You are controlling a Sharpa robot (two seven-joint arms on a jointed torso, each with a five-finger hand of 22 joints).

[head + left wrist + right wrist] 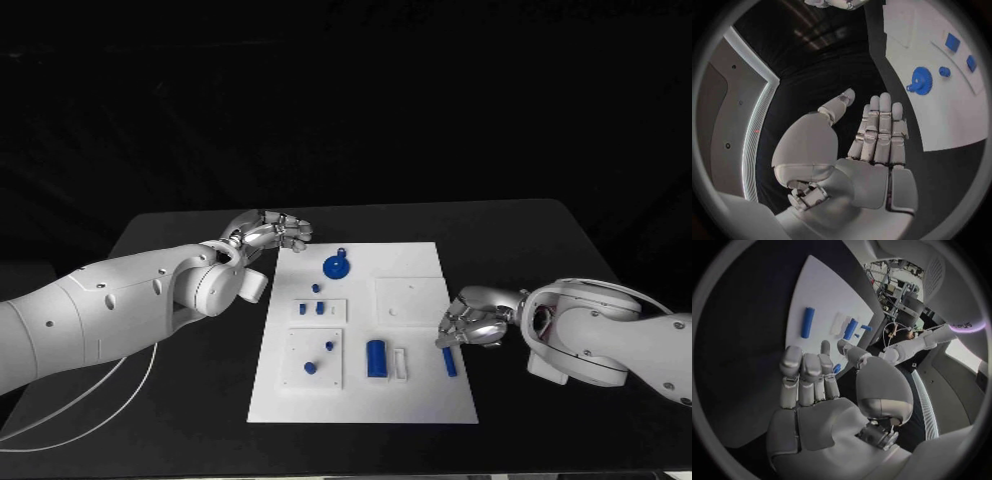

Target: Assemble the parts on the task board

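Note:
The white task board (411, 400) lies in the middle of the black table. On it are a blue gear (336, 266), several small blue pegs (312, 308), a blue cylinder (376, 358) and a blue bar (449, 361). My left hand (270, 232) hovers off the board's far left corner; in its wrist view the left hand (873, 135) has straight fingers and holds nothing, with the gear (921, 81) beyond the fingertips. My right hand (476, 318) is at the board's right edge, just above the bar. Its fingers (804, 375) are loosely bent and empty, with the bar (807, 322) and cylinder (850, 328) beyond them.
A small white block (402, 365) lies beside the cylinder. Raised white square plates (408, 297) sit on the board. A white cable (87, 405) hangs from my left arm near the table's left front. Bare black table (548, 250) surrounds the board.

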